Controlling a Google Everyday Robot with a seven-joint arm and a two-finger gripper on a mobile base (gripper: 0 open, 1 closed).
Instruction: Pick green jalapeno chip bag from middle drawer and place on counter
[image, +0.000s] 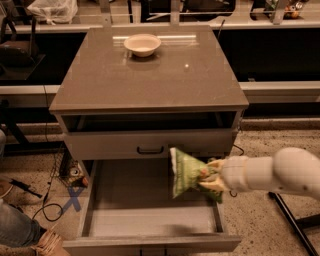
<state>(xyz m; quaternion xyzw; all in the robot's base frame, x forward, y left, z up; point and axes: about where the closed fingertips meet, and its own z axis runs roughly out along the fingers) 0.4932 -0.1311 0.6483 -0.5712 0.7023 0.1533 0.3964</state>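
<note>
The green jalapeno chip bag (187, 173) hangs in the air above the right side of the open middle drawer (145, 217), level with the shallower drawer front above it. My gripper (209, 176) reaches in from the right on a white arm and is shut on the bag's right edge, one cream finger above and one below. The drawer's pale-grey floor is bare. The counter (150, 75) is the glossy grey-brown top above, with nothing of the bag on it.
A white bowl (142, 44) sits at the back middle of the counter. A shallower drawer front with a black bar handle (150, 149) is closed above the open drawer. A pale ledge with metal posts (170, 20) runs behind. Cables and a blue X mark (74, 197) lie on the floor at left.
</note>
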